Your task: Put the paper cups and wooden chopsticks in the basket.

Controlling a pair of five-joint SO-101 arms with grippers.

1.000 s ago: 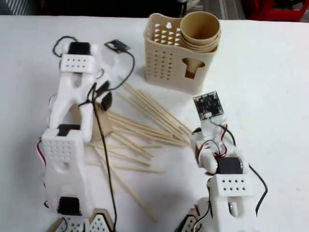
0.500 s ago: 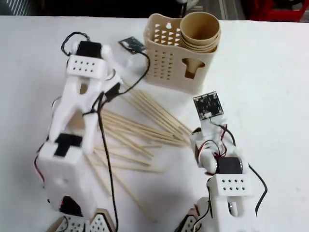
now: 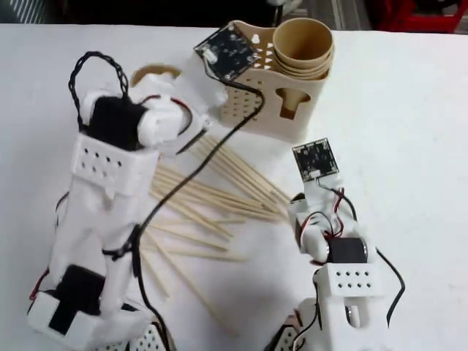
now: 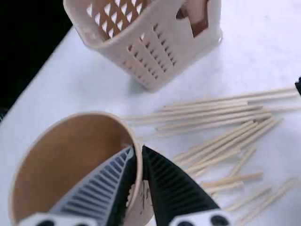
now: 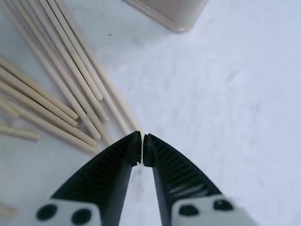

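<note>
The left pincer (image 4: 138,151) is clenched on the wall of a paper cup (image 4: 66,160), one finger inside and one outside. Ahead of it stands the basket (image 4: 141,52), with stacked cups (image 3: 303,44) in one compartment; the held cup is beside the basket, apart from it. Wooden chopsticks (image 4: 211,117) lie scattered on the white table (image 3: 409,146) between the two pincers. The right pincer (image 5: 141,143) is closed on nothing, its tips just beside the nearest chopsticks, with the basket's corner ahead.
</note>
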